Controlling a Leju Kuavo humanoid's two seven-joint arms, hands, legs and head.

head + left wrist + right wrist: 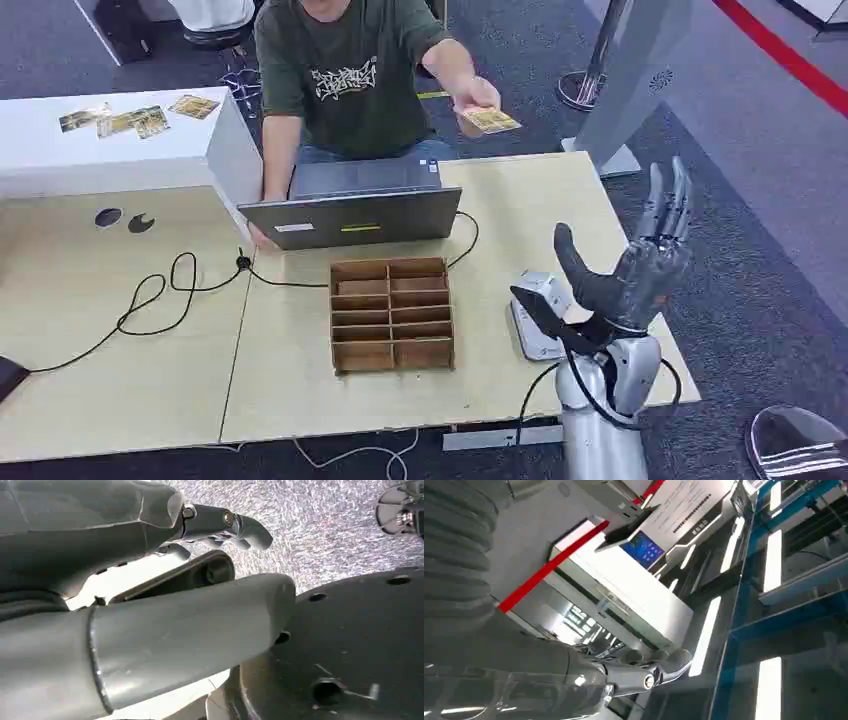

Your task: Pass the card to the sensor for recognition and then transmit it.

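A person behind the table holds a yellowish card (489,120) out over the far right corner, pinched in their hand (474,96). My right hand (628,268) is raised at the table's right edge with its fingers stretched upward and the thumb spread; it holds nothing and stays well short of the card. Its fingers (659,667) also appear in the right wrist view, empty. A white sensor box (543,288) lies on the table just left of that hand. My left hand (150,605) hangs low, with its fingers (235,525) loosely extended and empty.
A cardboard divider box (391,313) stands mid-table, in front of an open laptop (350,205). Black cables (160,295) trail across the left half. Several more cards (135,118) lie on a white table at the back left. A grey panel stand (640,70) rises beyond the table's right corner.
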